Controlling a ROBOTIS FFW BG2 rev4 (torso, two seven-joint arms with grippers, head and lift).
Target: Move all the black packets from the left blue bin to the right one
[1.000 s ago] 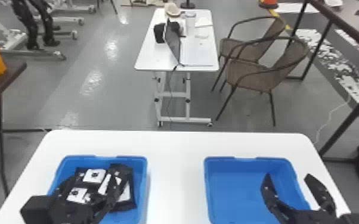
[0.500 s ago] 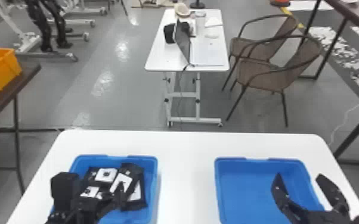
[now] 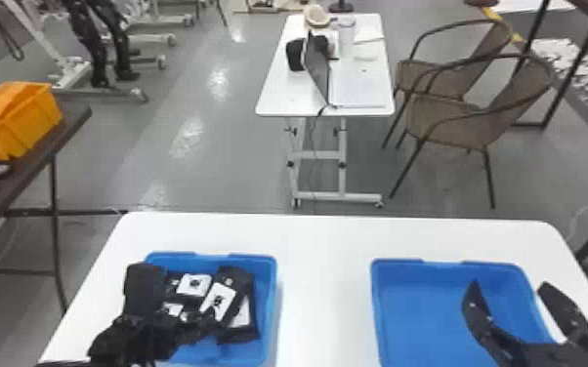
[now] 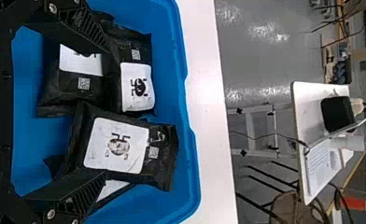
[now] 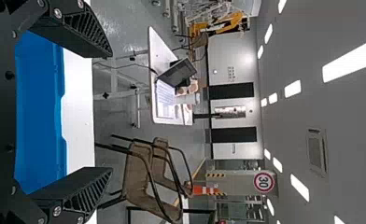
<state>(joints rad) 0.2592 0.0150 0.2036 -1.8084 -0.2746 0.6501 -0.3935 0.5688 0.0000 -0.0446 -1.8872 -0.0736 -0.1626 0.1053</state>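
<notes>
Black packets (image 4: 137, 44) with white labels lie in the left blue bin (image 3: 269, 293), at least four visible; none seen in the right blue bin's visible part. One slanted packet (image 4: 120, 144) rests over another, whose white label pokes out beneath it, toward the bin's right side; two more overlap on the left side. Left gripper (image 3: 181, 294) is low over the left part of that bin, fingers spread wide above the packets and clamped on nothing. Right gripper (image 3: 509, 287) hangs by the right side of the right blue bin (image 3: 421, 312), one finger over its inside, the other out beyond the side wall; fingers well apart, nothing between them. Both bins sit on a white table (image 3: 325, 244), with bare tabletop between. Beyond: a small white table (image 3: 283, 92) with an open laptop (image 3: 318, 68), two brown chairs (image 3: 459, 122) beside it on the right; at far left, an orange bin (image 3: 31, 117) on a dark table (image 3: 71, 117).
</notes>
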